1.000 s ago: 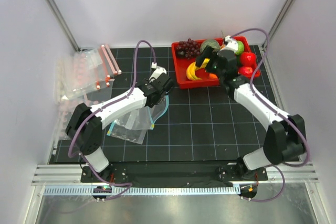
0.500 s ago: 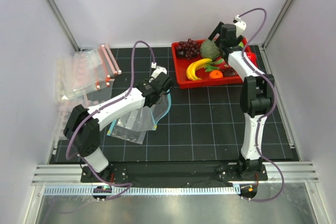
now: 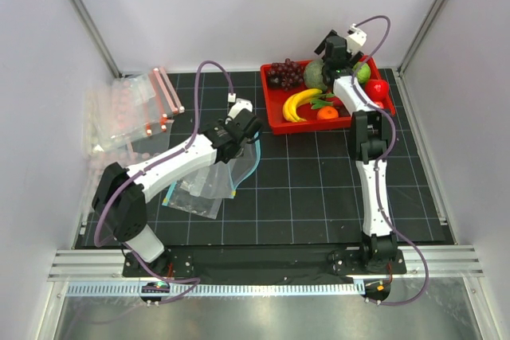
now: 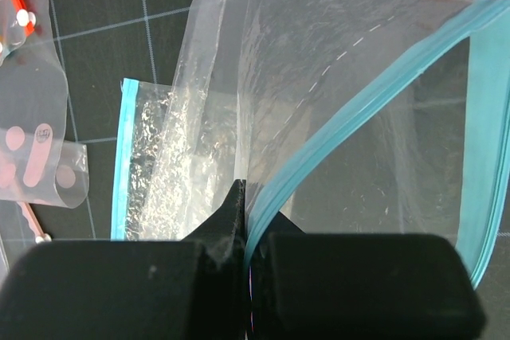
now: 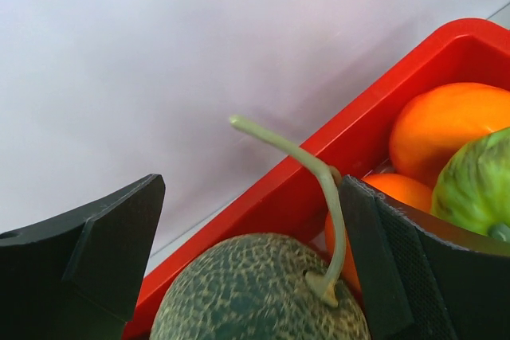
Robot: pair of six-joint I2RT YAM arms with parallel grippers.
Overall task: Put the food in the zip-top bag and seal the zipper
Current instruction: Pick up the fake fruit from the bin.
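Top external view: found the right arm point(image 3: 368, 173) stretched almost straight from its base at the near edge to the red tray point(image 3: 277, 107) at the far side of the table point(image 3: 311, 189), wrist tipped down over the tray's back part. Saw, on the right wrist view, the right claw point(image 5: 247, 268) spread wide, one finger on either side of the green melon point(image 5: 239, 304), with the pale stem point(image 5: 279, 142) curling up between; could not tell whether either finger touched the rind. Noted the banana point(image 3: 299, 103) and the small red fruit point(image 3: 378, 89) lying in the same tray, near the grapes point(image 3: 284, 74). Found the left arm point(image 3: 171, 165) folded at the elbow, forearm slanting toward the table's middle. Saw the left claw point(image 4: 245, 224) pinched together on the teal zipper point(image 4: 358, 105) of the zip-top bag point(image 4: 319, 61), holding that edge raised with the mouth gaping, the rest of the pouch on the table left of centre, well apart from the tray.
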